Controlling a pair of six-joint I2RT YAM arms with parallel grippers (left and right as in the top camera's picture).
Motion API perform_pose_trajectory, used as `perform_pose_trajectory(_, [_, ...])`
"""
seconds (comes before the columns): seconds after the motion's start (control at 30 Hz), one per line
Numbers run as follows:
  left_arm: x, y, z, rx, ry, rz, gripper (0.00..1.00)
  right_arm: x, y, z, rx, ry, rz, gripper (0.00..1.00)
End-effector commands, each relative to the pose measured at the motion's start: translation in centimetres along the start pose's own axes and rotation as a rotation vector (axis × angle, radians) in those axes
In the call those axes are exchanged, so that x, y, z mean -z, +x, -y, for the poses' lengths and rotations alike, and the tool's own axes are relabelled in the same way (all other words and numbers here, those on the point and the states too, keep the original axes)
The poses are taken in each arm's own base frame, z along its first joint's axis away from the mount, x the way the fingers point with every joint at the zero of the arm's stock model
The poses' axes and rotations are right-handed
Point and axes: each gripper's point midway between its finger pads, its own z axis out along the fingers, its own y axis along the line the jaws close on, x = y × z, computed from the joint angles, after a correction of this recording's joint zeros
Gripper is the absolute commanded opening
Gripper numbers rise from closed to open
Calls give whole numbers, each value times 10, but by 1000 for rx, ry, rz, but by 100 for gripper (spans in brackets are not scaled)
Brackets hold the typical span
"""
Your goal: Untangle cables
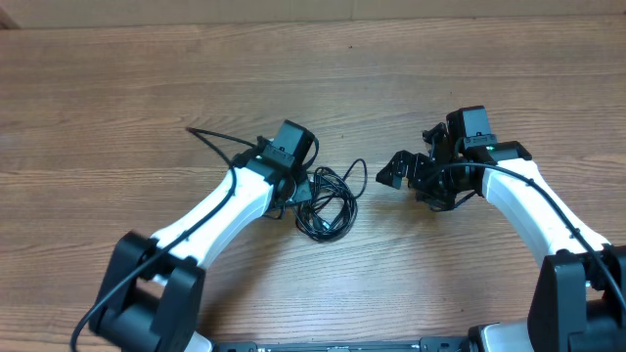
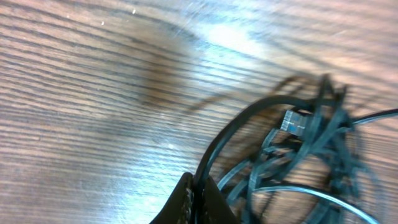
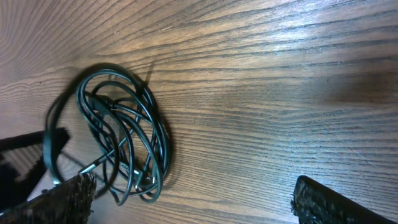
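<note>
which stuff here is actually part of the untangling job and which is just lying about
Part of the job:
- cables, tangled in one heap
- left pincer, shut on a strand of the heap
- right pincer, open, apart from the heap

Not part of it:
- wooden table
- thick wires fixed to the arms

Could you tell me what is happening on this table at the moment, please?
Two robot arms are working on a tangle of thin black cables on the wooden table. The left gripper is shut at the tangle's left edge, apparently pinching one strand. The right gripper is open and hangs just right of the tangle, apart from it. The cables lie in one knotted coil; none is separated yet.
</note>
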Motion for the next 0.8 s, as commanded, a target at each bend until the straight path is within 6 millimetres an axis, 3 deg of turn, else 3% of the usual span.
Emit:
perform_pose_trajectory(0.0, [14, -8, 7, 68, 48, 23, 4, 10, -9, -9, 32, -8, 44, 100])
perform_pose_trajectory(0.6, [14, -8, 7, 59, 46, 27, 4, 10, -9, -9, 32, -8, 44, 100])
perform_pose_trajectory(0.77, [24, -22, 12, 24, 71, 53, 4, 10, -9, -9, 31, -8, 44, 100])
